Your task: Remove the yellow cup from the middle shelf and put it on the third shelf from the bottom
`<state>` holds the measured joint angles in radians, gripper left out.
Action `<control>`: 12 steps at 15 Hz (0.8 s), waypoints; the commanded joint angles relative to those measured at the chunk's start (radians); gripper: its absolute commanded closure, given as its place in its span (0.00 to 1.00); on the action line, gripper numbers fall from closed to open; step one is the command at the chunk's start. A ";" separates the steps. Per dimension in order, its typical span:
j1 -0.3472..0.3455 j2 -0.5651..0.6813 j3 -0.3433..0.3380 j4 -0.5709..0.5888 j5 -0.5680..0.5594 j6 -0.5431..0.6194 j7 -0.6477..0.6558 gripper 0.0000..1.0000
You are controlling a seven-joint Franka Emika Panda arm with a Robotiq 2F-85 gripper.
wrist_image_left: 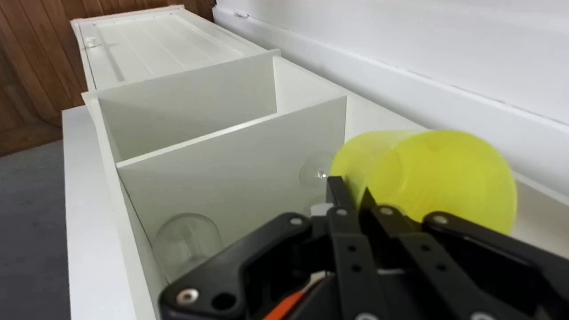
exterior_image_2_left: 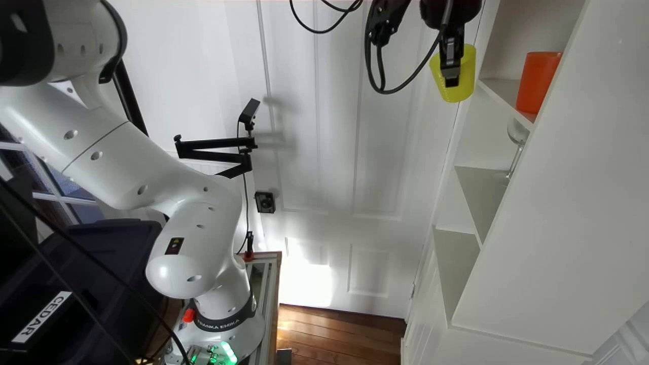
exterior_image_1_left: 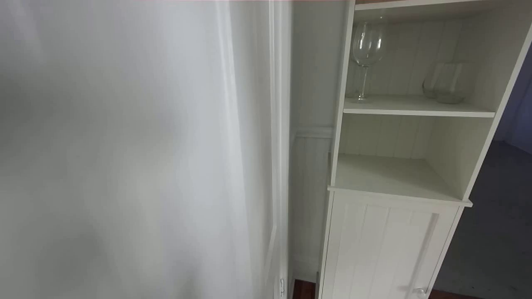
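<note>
Smooth plastic yellow cup [wrist_image_left: 431, 175]; glossy wine glass [exterior_image_1_left: 368, 45]; wood floor [exterior_image_2_left: 342, 334].

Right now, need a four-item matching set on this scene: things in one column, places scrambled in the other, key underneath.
Things
1: yellow cup
2: wine glass
3: orange cup
4: round knob

Places (ledge above the door counts as the first shelf)
A: on the third shelf from the bottom
B: on the cabinet door
C: gripped by the fingers
D: on the second shelf from the bottom

Pairs: 1-C, 2-D, 3-A, 4-B
</note>
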<state>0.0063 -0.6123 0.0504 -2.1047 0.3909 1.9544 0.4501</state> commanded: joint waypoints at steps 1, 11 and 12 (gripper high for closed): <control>-0.042 0.082 0.036 0.084 0.008 0.080 0.103 0.99; -0.032 0.229 0.070 0.175 -0.029 0.194 0.238 0.99; -0.030 0.236 0.070 0.179 -0.031 0.196 0.241 0.96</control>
<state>-0.0243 -0.4102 0.1096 -1.9703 0.3821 2.1455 0.6433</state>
